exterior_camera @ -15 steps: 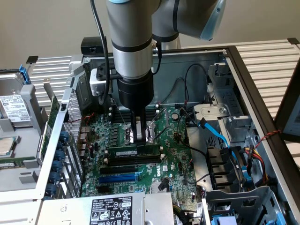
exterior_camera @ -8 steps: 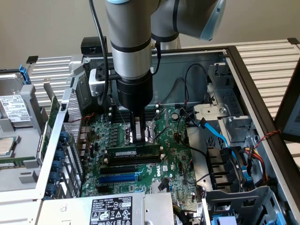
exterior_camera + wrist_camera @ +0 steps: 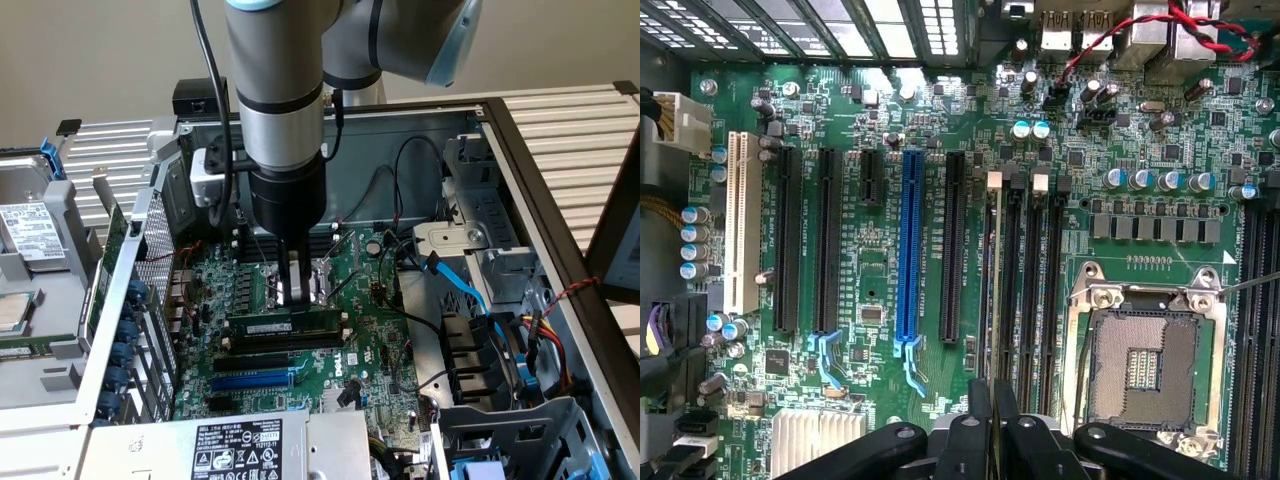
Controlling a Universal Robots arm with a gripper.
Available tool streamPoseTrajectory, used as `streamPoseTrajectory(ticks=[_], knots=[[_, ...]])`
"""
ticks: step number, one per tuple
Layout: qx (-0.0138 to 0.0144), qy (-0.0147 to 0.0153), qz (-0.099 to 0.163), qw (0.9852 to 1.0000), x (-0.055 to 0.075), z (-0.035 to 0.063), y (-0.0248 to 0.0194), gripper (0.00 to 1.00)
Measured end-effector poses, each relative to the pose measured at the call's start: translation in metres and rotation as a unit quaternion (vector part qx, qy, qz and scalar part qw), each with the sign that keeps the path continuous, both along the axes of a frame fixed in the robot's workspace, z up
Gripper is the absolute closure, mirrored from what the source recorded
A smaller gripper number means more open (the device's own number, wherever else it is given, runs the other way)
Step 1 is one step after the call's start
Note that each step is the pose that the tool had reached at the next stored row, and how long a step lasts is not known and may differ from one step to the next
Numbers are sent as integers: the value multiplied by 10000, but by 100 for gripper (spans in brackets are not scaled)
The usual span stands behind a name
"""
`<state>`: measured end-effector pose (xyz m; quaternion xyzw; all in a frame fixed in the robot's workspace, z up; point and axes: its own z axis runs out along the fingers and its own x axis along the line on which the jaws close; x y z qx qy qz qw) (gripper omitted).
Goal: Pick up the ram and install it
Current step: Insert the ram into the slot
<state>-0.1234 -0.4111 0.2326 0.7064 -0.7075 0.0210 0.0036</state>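
— Closest to the lens is my gripper (image 3: pixel 992 400), black jaws pressed almost together, pinching the top edge of the ram (image 3: pixel 992 290), a long, thin, dark green-black board with a small white label.

— Where does that ram sit?

— Straight below the gripper (image 3: pixel 296 296), upright on its long edge, held near its middle. It runs in line with the black memory slots with white end clips (image 3: pixel 1035 280) on the green motherboard (image 3: pixel 372 335). Whether it is pushed fully into a slot, I cannot tell.

— What lies around you?

— On one side of the gripper, well apart and parallel to the ram (image 3: pixel 268 327), runs a long blue expansion slot (image 3: pixel 908 250). On the other side, near, is the square metal processor socket (image 3: pixel 1145 365). An open grey computer case (image 3: pixel 470 130) surrounds it all.
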Motion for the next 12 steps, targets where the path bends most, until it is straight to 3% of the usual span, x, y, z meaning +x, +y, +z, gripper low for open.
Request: streamPoseTrajectory(ticks=[12], knots=[[-1, -4, -1, 10000, 0, -23, -5, 87]])
